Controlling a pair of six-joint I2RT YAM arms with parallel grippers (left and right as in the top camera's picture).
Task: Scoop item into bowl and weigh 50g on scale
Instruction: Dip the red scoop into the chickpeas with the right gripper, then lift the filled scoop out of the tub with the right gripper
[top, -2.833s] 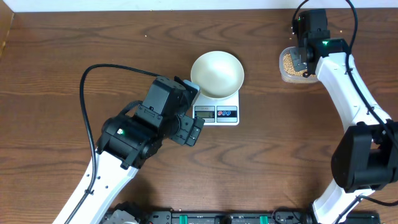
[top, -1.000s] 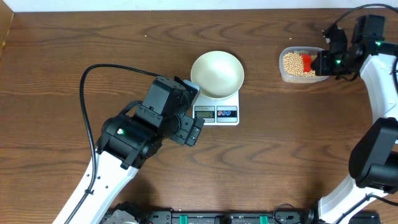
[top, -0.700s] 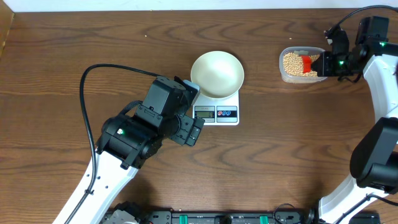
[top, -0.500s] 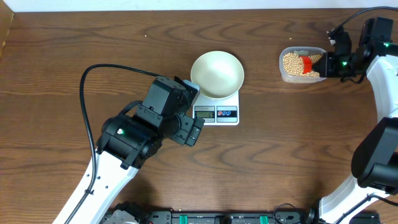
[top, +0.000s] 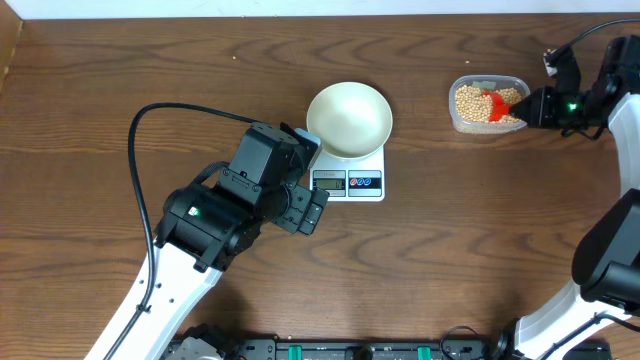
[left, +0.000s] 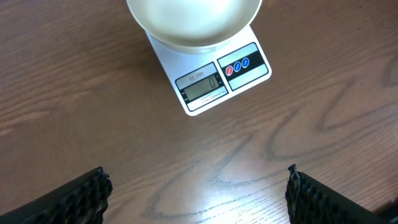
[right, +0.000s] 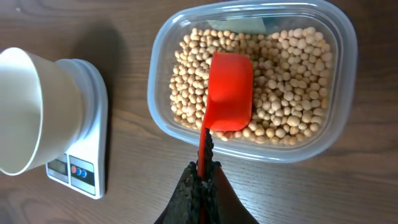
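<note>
The cream-white bowl (top: 348, 118) sits empty on the white scale (top: 350, 181) at mid table; both show in the left wrist view, bowl (left: 194, 22) and scale (left: 214, 81). Tan beans (top: 470, 102) fill a clear tub (top: 487, 103) at the far right. My right gripper (top: 538, 106) is shut on the handle of a red scoop (right: 229, 92), whose cup rests on the beans (right: 280, 87) inside the tub (right: 345, 74). My left gripper (left: 196, 193) is open and empty, high above the table, just left of the scale.
The left arm's black body (top: 235, 205) stands left of the scale. The right arm (top: 620, 150) runs along the table's right edge. A black cable (top: 150, 130) loops over the left side of the wooden table (top: 450, 260).
My right gripper has swung from over the tub to its right side, drawing back rightward with the red scoop, whose cup now lies in the beans. The left arm has not moved.
</note>
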